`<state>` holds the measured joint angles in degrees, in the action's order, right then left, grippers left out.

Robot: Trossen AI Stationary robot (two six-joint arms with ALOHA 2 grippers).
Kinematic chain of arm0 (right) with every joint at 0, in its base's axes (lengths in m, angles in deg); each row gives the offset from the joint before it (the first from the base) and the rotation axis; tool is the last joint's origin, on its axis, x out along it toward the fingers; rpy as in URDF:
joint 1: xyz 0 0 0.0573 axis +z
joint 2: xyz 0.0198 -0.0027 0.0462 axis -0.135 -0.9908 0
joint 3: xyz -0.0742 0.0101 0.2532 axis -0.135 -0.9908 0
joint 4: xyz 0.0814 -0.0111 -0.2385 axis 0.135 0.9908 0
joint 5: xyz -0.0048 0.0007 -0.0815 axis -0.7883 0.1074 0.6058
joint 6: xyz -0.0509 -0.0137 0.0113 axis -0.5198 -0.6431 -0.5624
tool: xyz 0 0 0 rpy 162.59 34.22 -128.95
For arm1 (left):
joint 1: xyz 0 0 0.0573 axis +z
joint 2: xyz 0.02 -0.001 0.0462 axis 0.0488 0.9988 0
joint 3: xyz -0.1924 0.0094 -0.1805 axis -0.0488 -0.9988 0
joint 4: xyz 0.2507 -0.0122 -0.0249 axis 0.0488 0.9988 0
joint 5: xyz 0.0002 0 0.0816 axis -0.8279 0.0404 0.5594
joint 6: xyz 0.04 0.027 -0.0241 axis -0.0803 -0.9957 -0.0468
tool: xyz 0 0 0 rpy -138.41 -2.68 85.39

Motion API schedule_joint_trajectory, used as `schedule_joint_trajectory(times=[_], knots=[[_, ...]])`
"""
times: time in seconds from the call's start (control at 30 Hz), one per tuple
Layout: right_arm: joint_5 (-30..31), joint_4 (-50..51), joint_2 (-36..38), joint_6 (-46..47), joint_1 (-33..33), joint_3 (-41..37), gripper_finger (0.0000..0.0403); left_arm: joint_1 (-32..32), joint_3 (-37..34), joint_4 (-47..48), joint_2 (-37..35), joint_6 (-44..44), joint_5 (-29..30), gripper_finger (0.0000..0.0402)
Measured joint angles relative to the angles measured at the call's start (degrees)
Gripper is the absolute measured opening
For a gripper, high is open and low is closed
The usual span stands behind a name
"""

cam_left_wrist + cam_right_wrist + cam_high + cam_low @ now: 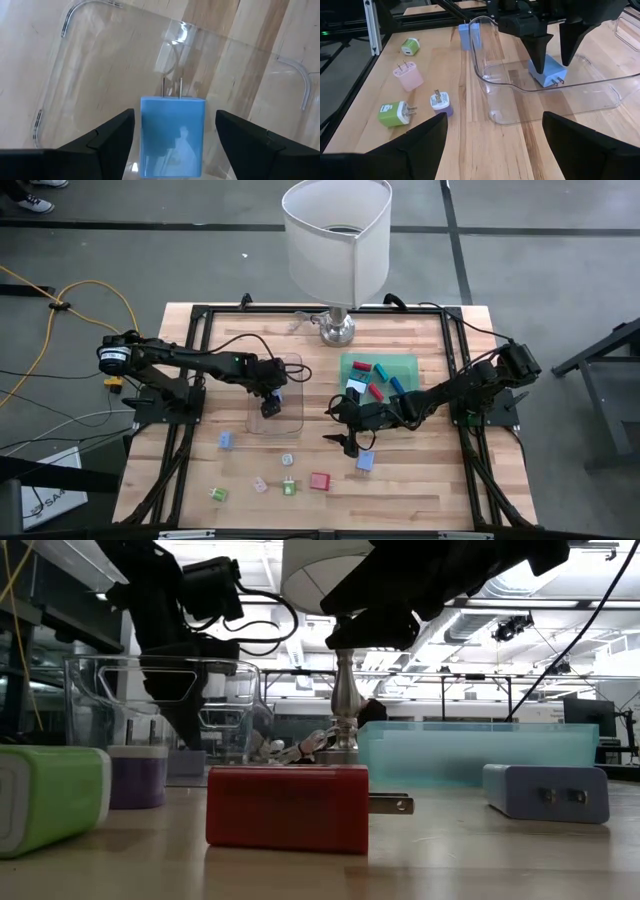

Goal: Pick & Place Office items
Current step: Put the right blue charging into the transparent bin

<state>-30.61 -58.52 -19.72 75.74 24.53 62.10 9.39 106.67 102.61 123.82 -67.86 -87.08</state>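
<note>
No brand name or writing is showing clearly enough to read on any of the pieces, which are small wall chargers with metal prongs.

The left gripper [270, 402] is hanging inside the clear tray [292, 423], its fingers standing apart on either side of a blue charger [172, 135] without pressing it. The left wrist view is showing the gaps on both sides and the two prongs pointing away; the right wrist view is showing that same charger [547, 71] lying on the tray floor between the dark fingertips [539, 47].

The right gripper [348, 430] is hovering over the table near the green tray [404, 363], jaws spread wide and grasping nothing, with a pale blue charger [365, 462] just beside it.

The high view alone is showing the green tray holding red, teal and blue pieces [379, 378]. The low view alone is showing the red charger [288, 806] close up, prongs pointing sideways, beside a green one [50, 795] and a purple and white one [138, 776]. The right wrist view is adding a pink charger [408, 76] lying loose on the wood.
</note>
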Motion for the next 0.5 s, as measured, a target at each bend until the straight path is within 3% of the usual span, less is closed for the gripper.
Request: schedule_joint_trajectory(times=[0.5], knots=[[0.0, 0.0, 0.0, 0.0, 0.0, 0.1, 0.0313, 0.0, 1.4, -0.6, -2.9, -3.3, 0.0, 0.0273]])
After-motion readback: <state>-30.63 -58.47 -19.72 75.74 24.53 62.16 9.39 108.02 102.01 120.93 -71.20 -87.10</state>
